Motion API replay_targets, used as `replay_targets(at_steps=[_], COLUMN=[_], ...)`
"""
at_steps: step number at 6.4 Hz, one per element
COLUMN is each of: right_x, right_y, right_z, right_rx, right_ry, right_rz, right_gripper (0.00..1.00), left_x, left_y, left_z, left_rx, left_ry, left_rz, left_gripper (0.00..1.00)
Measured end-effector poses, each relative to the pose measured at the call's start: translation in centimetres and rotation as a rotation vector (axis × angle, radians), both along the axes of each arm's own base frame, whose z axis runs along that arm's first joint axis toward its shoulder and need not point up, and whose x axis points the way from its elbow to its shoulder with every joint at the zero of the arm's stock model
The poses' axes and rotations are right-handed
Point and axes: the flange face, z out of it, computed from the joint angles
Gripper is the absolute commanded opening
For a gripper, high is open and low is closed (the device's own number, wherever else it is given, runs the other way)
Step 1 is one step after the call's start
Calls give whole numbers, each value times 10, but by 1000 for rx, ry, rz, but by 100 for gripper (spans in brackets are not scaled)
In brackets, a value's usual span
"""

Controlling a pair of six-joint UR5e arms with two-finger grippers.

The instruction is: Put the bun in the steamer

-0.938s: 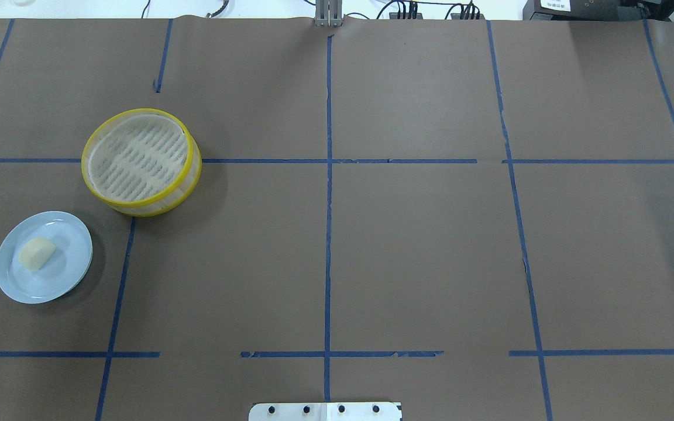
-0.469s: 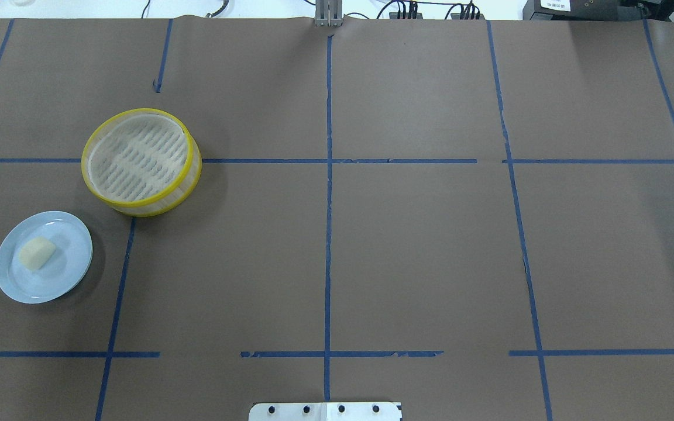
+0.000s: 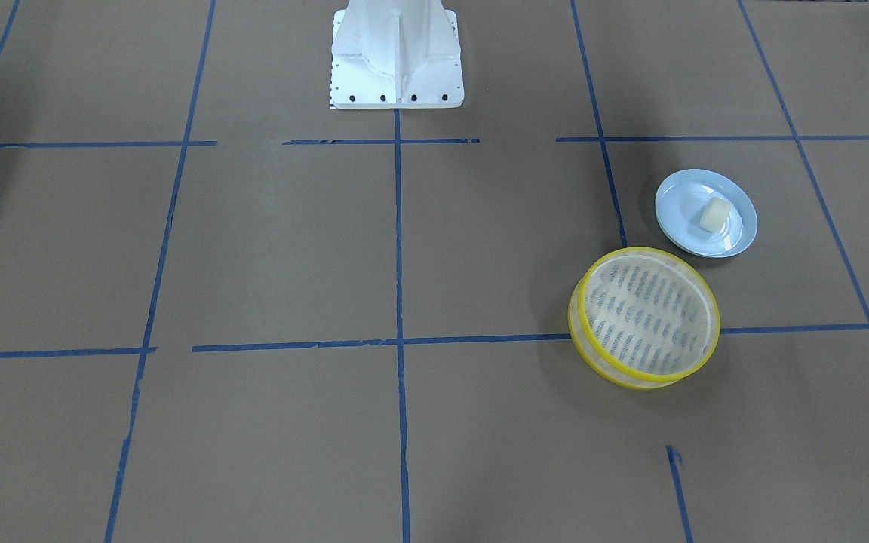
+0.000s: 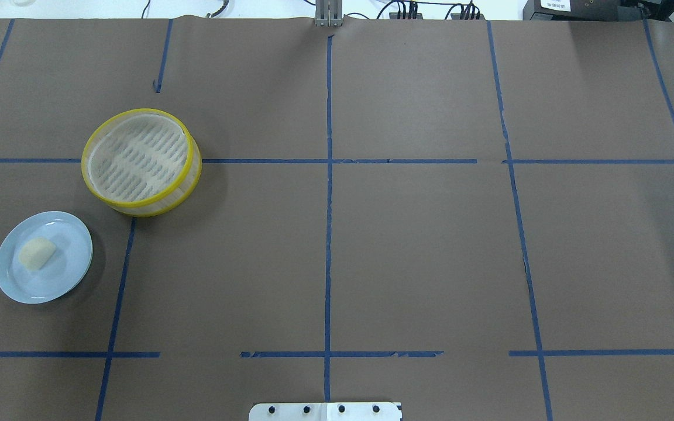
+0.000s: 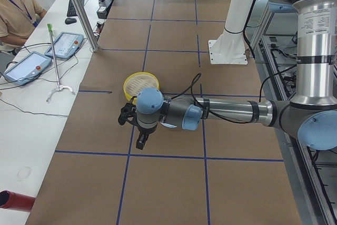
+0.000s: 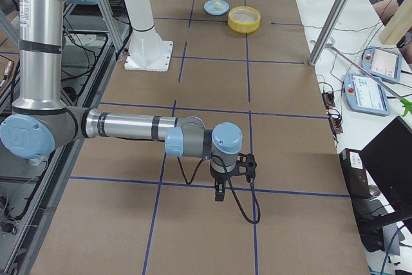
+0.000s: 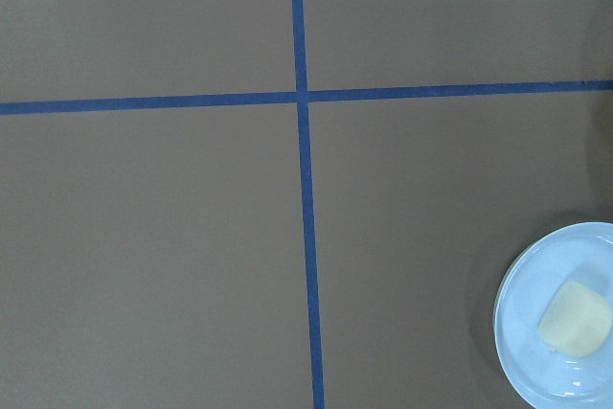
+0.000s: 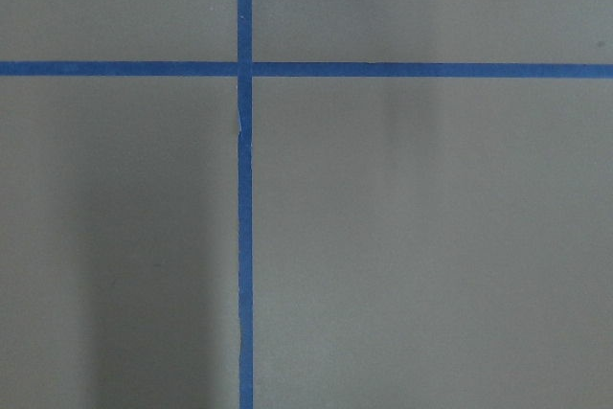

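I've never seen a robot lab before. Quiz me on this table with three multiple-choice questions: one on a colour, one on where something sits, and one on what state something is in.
1. What colour are the rims of the steamer?
A) red
B) green
C) yellow

2. Where does the bun lie?
A) on the pale blue plate
B) inside the steamer
C) on the bare brown paper

3. What state is the steamer in?
A) covered by a lid
B) open and empty
C) tipped on its side

Answers:
1 C: its rims are bright yellow.
2 A: the bun rests on the plate, apart from the steamer.
3 B: the whole slotted floor shows, with no lid on it.
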Motion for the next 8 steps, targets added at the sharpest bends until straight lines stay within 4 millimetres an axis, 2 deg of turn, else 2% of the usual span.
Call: replay_targets(at_steps=[1,5,6,8], right_x=[0,0,0,0], right_y=[0,0,0,0], right_z=[0,0,0,0], right_rx=[0,0,0,0], right_ry=[0,0,0,0], right_rz=[0,0,0,0], right_gripper=[100,100,100,100], left_x=[40,155,176,202], left_y=[7,31,40,54], left_z=[-7,-31,-34,-33], left_rx=[18,86,102,107], left_ry=[4,-83,-97,-109], left_rz=[7,33,50,98], left_gripper=[100,99,97,94])
